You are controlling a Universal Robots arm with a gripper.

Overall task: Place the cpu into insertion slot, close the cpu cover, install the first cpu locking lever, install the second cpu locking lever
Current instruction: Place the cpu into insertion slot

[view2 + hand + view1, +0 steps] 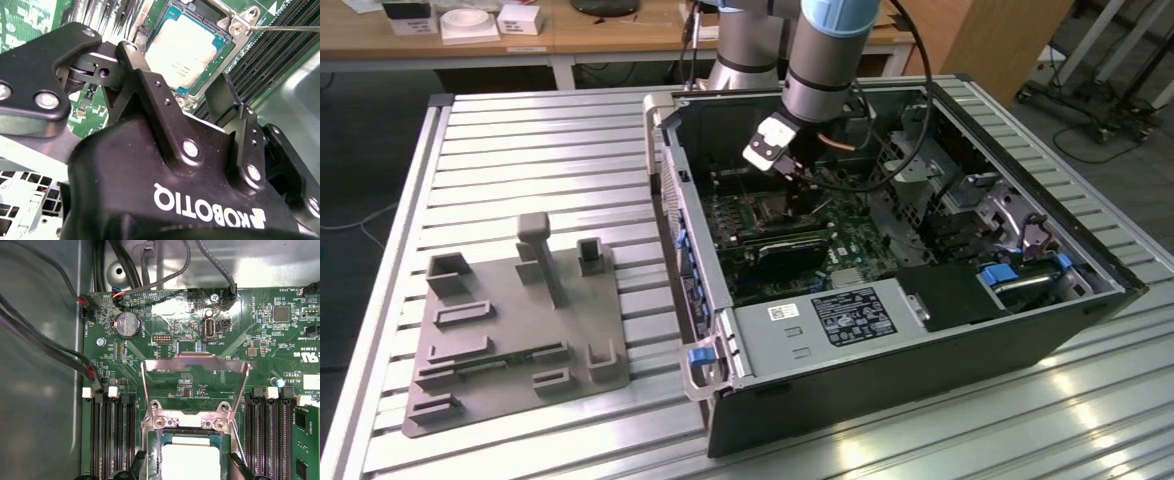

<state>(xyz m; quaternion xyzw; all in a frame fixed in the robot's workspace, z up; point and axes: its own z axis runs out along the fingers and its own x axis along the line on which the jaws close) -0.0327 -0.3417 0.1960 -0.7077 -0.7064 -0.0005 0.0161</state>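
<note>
Silver-topped cpu [182,52] is sitting in the insertion slot [222,47], cpu cover [195,358] standing raised for access, while the gripper [175,75] is hovering over it, fingers apart and empty.

Exterior view high, oblique, distant; both wrist views close, sharing cpu [185,52] [190,462].

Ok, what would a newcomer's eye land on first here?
The arm dips into the open computer case on the slatted table. Inside, the silver chip sits in its socket with the metal cover tilted up at one edge, and the open gripper hangs over it, holding nothing.
</note>
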